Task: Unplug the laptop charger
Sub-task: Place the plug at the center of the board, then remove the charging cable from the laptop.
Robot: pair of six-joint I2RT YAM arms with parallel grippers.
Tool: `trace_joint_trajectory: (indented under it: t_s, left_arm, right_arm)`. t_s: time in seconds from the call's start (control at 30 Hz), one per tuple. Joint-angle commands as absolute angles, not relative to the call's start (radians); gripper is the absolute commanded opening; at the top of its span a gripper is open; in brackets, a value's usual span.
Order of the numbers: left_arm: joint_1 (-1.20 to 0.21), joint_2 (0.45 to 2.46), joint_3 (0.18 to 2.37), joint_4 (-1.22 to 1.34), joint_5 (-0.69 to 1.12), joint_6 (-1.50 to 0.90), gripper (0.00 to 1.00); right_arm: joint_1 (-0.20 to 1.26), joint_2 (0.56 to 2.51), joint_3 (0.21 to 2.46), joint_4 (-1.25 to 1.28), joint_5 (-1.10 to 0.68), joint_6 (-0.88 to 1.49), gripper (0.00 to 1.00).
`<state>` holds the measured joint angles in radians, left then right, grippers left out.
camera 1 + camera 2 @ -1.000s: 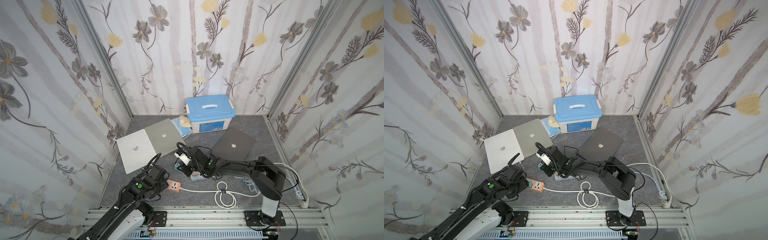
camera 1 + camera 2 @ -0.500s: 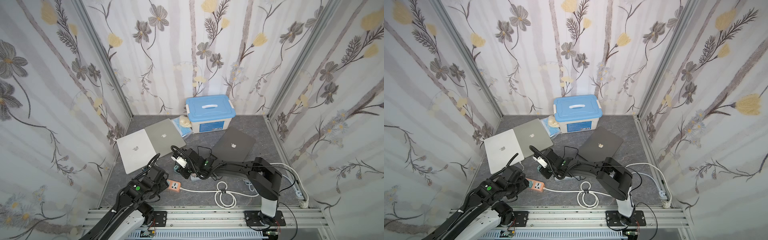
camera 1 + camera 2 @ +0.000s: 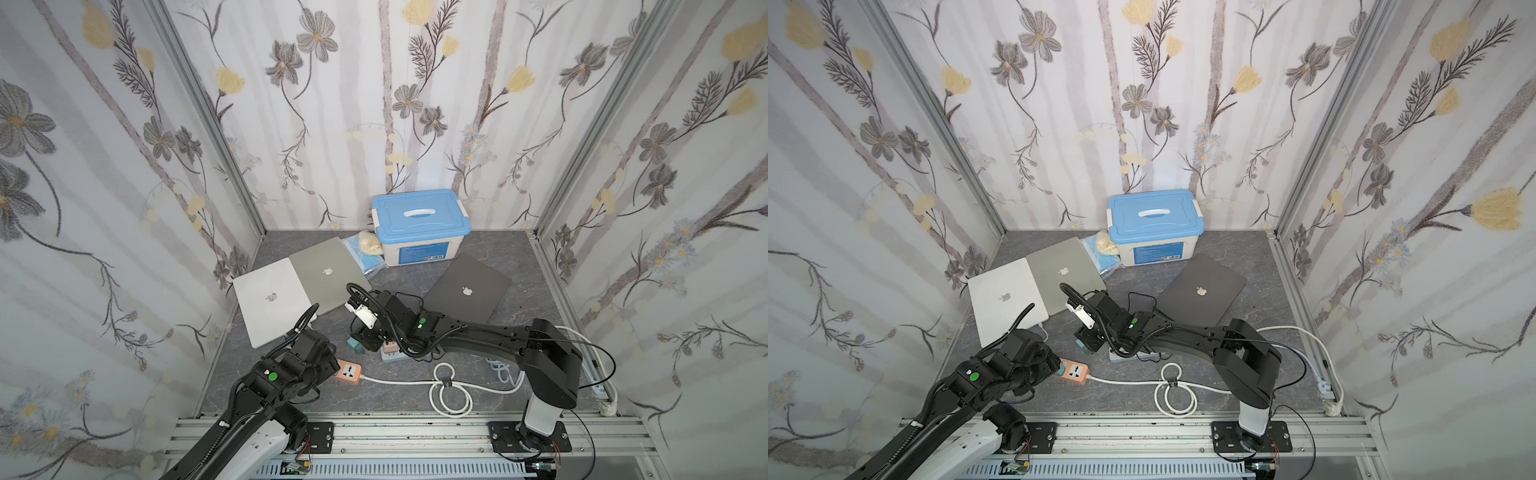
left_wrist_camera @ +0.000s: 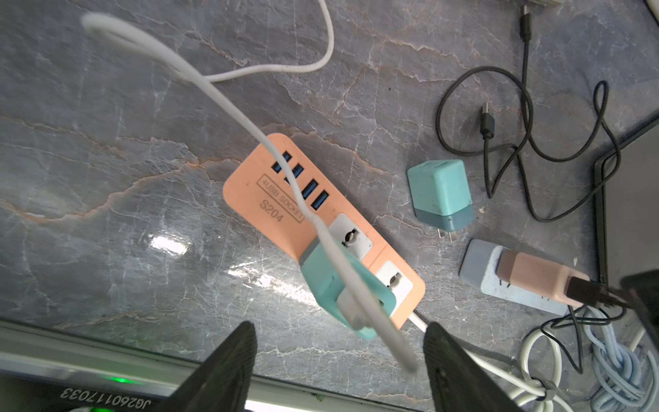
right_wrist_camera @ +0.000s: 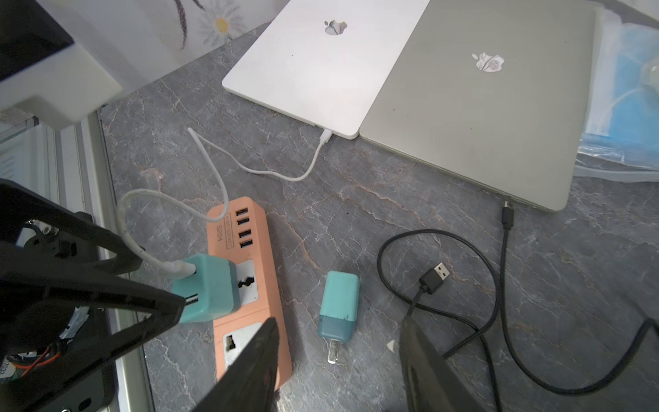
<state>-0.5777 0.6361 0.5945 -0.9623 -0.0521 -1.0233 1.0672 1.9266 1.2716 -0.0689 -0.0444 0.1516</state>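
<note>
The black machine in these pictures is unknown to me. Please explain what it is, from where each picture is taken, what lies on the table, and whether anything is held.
It is a robot: a left arm and a right arm fixed at the table edge. Two pictures look down from above; two come from wrist cameras. On the table: a silver laptop, a grey laptop, a dark laptop, all closed; a blue-lidded box; an orange power strip with a plugged teal charger, its white cable going to the silver laptop; a loose teal charger. The left tool stands open at the plugged charger, the right tool open at the loose one. Neither holds anything.
</note>
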Motion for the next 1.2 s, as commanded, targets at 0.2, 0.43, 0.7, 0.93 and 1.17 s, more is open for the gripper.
trace_joint_trajectory:
  t_s: [0.2, 0.43, 0.7, 0.93, 1.17]
  left_arm:
    - [-0.560, 0.667, 0.947, -1.107, -0.228, -0.889, 0.77]
    - [-0.330, 0.852, 1.081, -1.026, -0.118, -0.694, 0.82]
    - [0.147, 0.987, 1.003, -0.835, 0.237, -0.621, 0.83]
    - [0.193, 1.089, 0.890, -0.692, 0.256, -0.659, 0.84]
    - [0.243, 1.157, 0.864, -0.634, 0.255, -0.664, 0.84]
  right_arm:
    - [1.056, 1.865, 1.359, -0.067, -0.128, 0.158, 0.60]
    - [1.023, 2.166, 1.756, -0.218, -0.212, 0.189, 0.59]
    - [1.006, 2.485, 2.188, -0.369, -0.319, 0.197, 0.59]
    - [1.009, 2.652, 2.339, -0.401, -0.374, 0.214, 0.58]
    - [1.009, 2.734, 2.351, -0.360, -0.413, 0.250, 0.57]
